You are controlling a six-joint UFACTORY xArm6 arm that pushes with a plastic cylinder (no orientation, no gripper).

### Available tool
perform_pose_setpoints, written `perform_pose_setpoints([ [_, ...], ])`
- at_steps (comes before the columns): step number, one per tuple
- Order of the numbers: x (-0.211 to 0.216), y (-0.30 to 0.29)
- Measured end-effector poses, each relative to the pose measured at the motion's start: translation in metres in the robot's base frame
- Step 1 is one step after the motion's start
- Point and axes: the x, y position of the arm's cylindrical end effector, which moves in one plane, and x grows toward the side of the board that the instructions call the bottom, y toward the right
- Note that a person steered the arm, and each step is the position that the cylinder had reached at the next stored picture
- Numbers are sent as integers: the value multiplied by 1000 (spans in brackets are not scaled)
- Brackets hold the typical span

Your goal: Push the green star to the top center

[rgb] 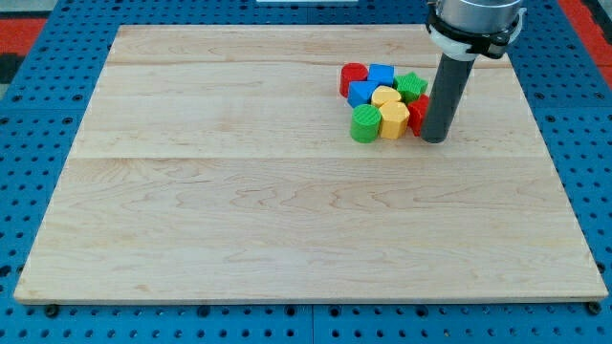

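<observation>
Right of the cluster, my tip (434, 139) just beside red block, its pointing unclear

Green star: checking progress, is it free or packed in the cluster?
Packed in: the green star touches neighbouring blocks, with my tip to its lower right.

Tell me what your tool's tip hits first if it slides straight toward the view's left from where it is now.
My tip sits at the cluster's right edge, so it would most likely meet the red block first, then the yellow block. The green star lies slightly above that line.
</observation>
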Motion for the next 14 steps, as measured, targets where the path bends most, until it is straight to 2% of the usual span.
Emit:
perform_pose_setpoints([
  [2, 1, 4],
  [3, 26, 15],
  [4, 68, 36],
  [5, 74, 44],
  [7, 23, 44],
  [9, 1, 58],
  [11, -55, 58],
  [14, -74, 22],
])
